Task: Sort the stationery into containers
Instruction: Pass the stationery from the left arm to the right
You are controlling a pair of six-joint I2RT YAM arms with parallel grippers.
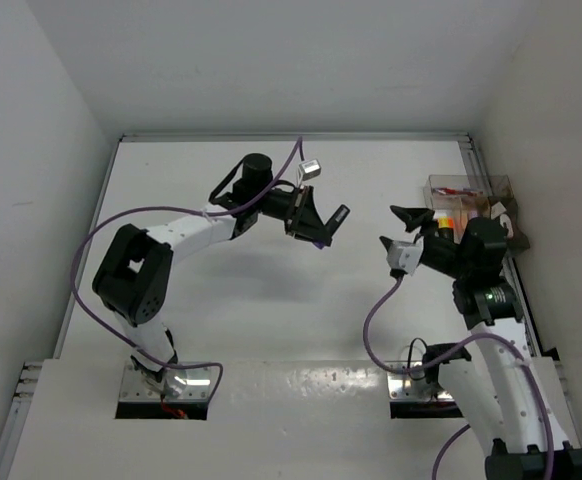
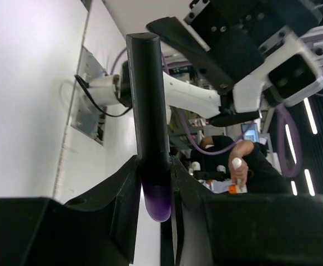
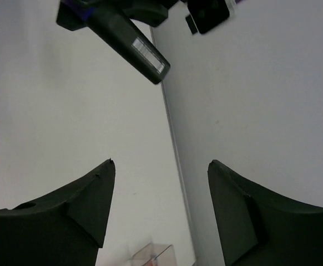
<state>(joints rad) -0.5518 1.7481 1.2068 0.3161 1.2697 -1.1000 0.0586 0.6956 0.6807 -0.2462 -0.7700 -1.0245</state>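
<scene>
Left arm (image 1: 196, 230) is reaching across the middle of the worktop (image 1: 271, 320), wrist rolled sideways. Right arm (image 1: 486, 290) is folding up at the right edge, facing it. Clear tray (image 1: 468, 200) is sitting at the far right edge behind it, holding orange and red pieces. Left gripper (image 2: 157, 191) is pinching the purple-capped highlighter (image 2: 149, 105) at the cap end, with the barrel pointing at the right gripper (image 3: 160, 199) (probably a handover, tray being right-side). Its fingers are spread and holding nothing.

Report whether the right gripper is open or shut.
Open. In the right wrist view, the right gripper has its jaws standing wide apart, with nothing held between them.
</scene>
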